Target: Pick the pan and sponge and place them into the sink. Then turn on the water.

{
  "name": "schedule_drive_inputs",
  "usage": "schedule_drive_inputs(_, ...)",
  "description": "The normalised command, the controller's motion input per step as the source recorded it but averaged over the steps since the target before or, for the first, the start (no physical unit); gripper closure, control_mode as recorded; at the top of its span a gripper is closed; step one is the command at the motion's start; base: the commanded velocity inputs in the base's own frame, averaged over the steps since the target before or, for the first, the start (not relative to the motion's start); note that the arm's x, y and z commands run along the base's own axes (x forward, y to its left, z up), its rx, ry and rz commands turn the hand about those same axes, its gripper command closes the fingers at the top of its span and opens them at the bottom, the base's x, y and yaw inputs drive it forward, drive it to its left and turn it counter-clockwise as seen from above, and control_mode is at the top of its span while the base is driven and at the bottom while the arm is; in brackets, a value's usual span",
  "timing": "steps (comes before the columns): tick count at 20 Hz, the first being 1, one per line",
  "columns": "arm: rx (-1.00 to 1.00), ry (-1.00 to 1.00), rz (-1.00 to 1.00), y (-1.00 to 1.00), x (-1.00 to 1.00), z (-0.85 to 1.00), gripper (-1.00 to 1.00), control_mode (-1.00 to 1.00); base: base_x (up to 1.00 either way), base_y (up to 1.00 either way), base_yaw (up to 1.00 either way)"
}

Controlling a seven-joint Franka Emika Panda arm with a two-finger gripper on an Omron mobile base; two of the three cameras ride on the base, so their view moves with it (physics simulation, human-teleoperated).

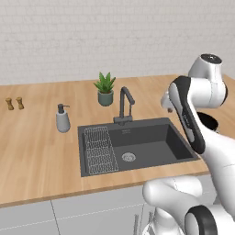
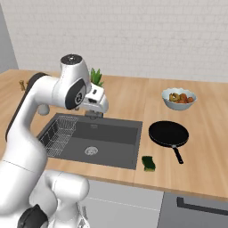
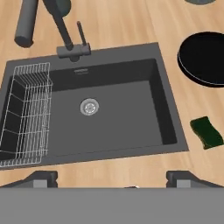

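Spread wide and holding nothing, the claw (image 3: 112, 179) hangs over the near rim of the sink (image 3: 168, 113). Just right of it on the tabletop (image 3: 122, 26) lies the sponge (image 3: 207, 131); farther off on that side sits the pan (image 3: 205, 59).

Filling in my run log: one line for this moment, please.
gripper: open, empty, above sink | pan: on counter, right of sink | sponge: on counter by sink corner | faucet: no water visible
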Motion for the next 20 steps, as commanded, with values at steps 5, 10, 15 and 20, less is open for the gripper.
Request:
schedule_drive_inputs(5, 0.09, -0.02, -0.22, -0.75, -0.43, -0.09, -1.0, -1.0, 0.0, 0.0, 0.0)
schedule_drive_inputs(10, 0.02, 0.12, -0.26, -0.83, -0.07, 0.0, -1.0, -1.0, 0.0, 0.0, 0.0)
schedule_drive_inputs(15, 0.0, 0.12, -0.14, -0.93, 0.13, -0.02, -1.0, -1.0, 0.0, 0.0, 0.0)
schedule_drive_inputs(20, 0.0, 0.14, -0.02, -0.96, 0.41, -0.41, -1.0, -1.0, 0.0, 0.0, 0.0)
